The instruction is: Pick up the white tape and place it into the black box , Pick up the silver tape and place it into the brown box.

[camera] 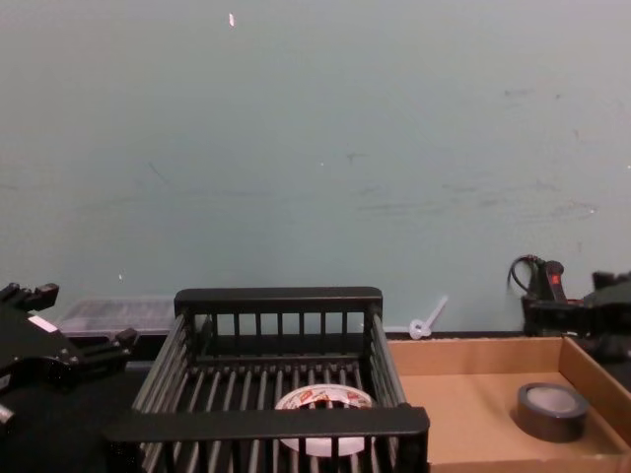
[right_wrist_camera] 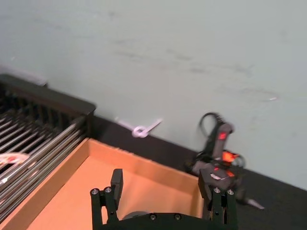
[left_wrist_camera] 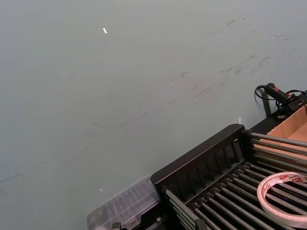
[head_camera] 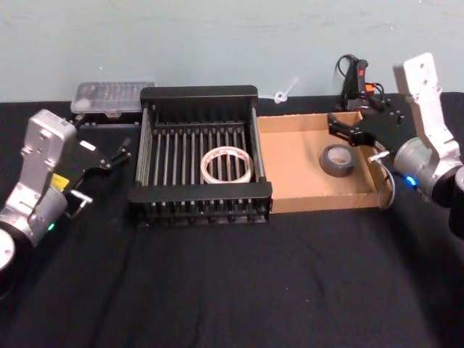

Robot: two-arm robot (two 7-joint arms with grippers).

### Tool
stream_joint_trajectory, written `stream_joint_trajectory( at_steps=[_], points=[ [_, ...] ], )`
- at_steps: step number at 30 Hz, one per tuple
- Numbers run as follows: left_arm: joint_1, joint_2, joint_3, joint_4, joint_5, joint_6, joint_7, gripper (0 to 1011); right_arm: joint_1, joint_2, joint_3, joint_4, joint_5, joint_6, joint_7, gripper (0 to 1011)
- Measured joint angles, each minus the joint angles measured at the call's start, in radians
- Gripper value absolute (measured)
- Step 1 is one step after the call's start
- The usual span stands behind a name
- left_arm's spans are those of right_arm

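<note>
Nearest the head camera was a black cloth-covered tabletop (head_camera: 232, 290), bare in front. On it, side by side & touching, stood two containers. At centre-left was the black plastic crate with slatted sides and floor (head_camera: 199, 206); inside it, toward its right half, the flat white roll of tape with red markings on its inner ring (head_camera: 226, 165) lay flat on the slats. The chest view showed that roll (camera: 323, 404) low in the crate, behind the front rim (camera: 266, 424). To the crate's right was the shallow brown cardboard tray (head_camera: 290, 156) w/ low walls. The dark grey, dull silver tape roll w/ a paler core (head_camera: 337, 160) lay flat on the tray floor, toward its right side, apart from the walls; from the chest it sat near the tray's right wall (camera: 552, 411).

The left claw (head_camera: 122, 151) hung to the left of the crate, well above the tabletop, fingers spread & empty. The right claw (head_camera: 338, 129) was over the tray's far right corner, above & just beyond the silver roll, not touching it; the right wrist view showed its two black fingers (right_wrist_camera: 116, 181) parted, nothing between them.

Behind the crate's left corner lay a clear plastic case (head_camera: 114, 98). Behind the tray sat a black handheld device w/ red marks (head_camera: 357, 76) & a white zip tie (head_camera: 285, 93), by a pale green wall (head_camera: 217, 36).
</note>
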Motion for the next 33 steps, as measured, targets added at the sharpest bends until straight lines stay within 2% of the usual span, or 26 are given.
stream_joint_trajectory(
  at_steps=[4,8,14,20,33],
  points=[
    [0.000,0.000,0.000,0.000,0.000,0.000,0.000,1001,-0.056,-0.008,0.030,-0.043,-0.024,-0.050,-0.060,1002],
    [0.000,0.000,0.000,0.000,0.000,0.000,0.000,1001,-0.100,-0.007,0.050,-0.077,-0.038,-0.074,-0.087,1002],
    [0.000,0.000,0.000,0.000,0.000,0.000,0.000,1001,-0.178,0.001,0.074,-0.128,-0.058,-0.102,-0.110,1002],
    [0.000,0.000,0.000,0.000,0.000,0.000,0.000,1001,-0.236,-0.003,0.096,-0.152,-0.076,-0.130,-0.130,1002],
    [0.000,0.000,0.000,0.000,0.000,0.000,0.000,1001,-0.254,-0.025,0.126,-0.156,-0.094,-0.150,-0.136,1002]
  ],
)
